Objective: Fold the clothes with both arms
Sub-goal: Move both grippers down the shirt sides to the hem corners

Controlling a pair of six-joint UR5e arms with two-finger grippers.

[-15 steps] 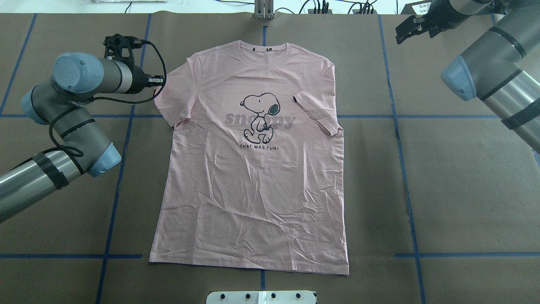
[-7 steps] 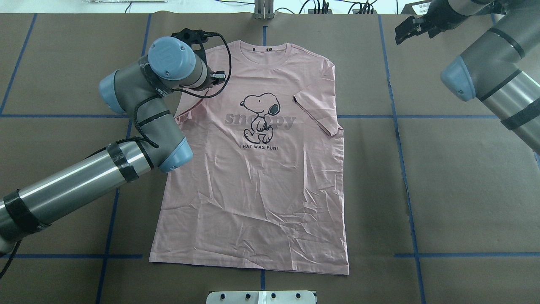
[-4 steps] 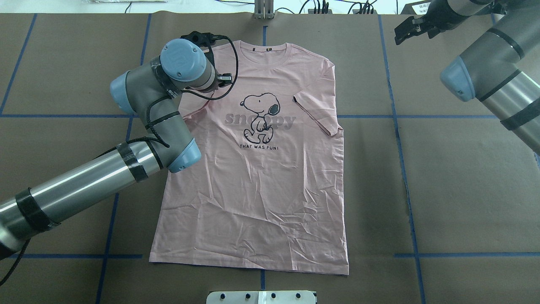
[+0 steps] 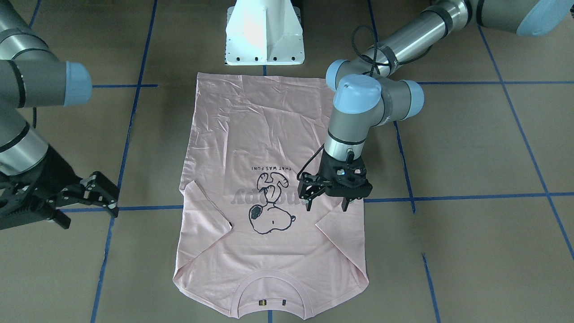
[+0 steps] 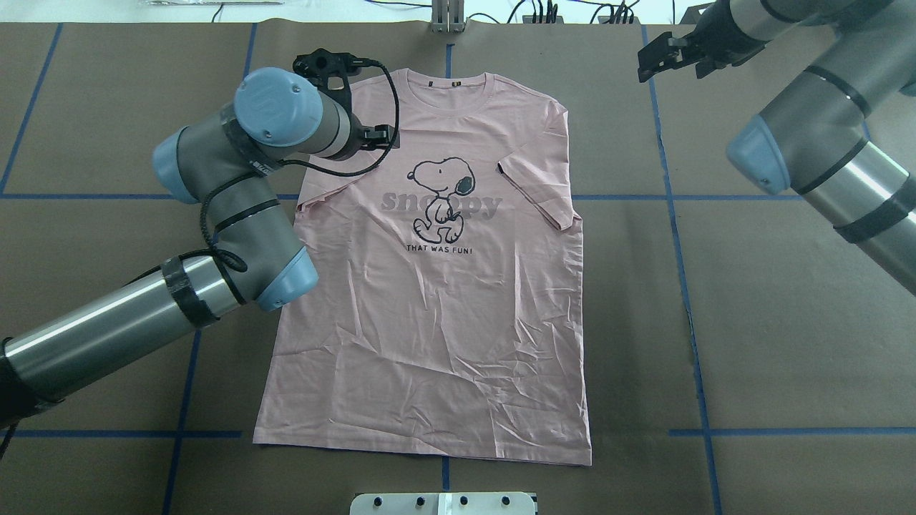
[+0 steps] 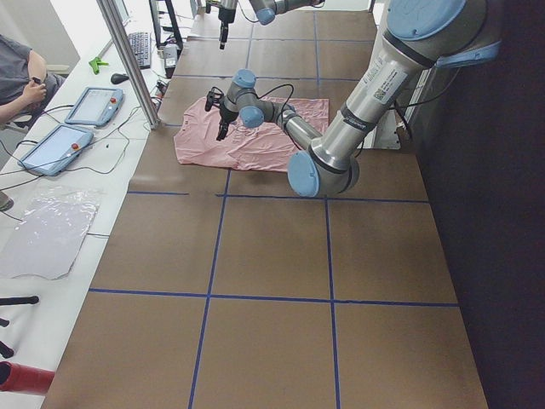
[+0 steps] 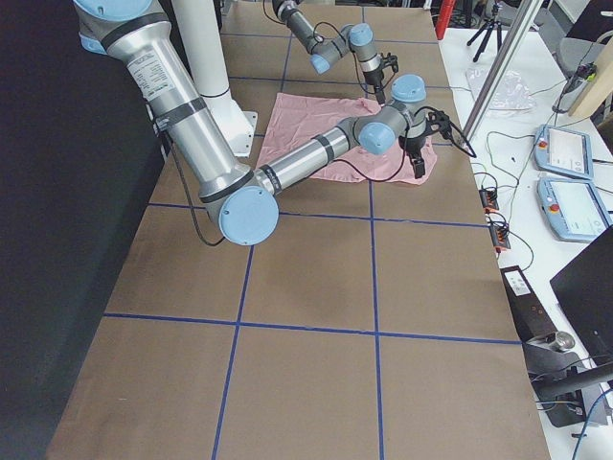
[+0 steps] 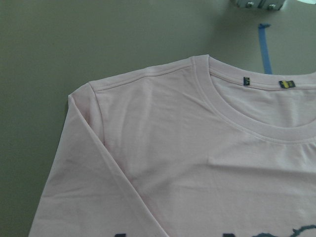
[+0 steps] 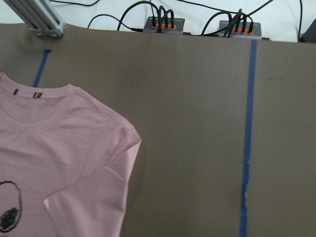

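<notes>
Open table point(image 5: 787, 322) right of the T-shirt point(image 5: 429, 322); left arm point(image 5: 215, 146) across its left edge.

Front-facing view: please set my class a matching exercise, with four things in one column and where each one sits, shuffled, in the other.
1. left hand
2. right hand
3. ribbed collar
4. white pedestal base

A. off the T-shirt, over brown table
B. just beyond the hem
C. over the T-shirt, by a folded-in sleeve
D. shirt's end farthest from the robot

Pairs: 1-C, 2-A, 3-D, 4-B
</notes>
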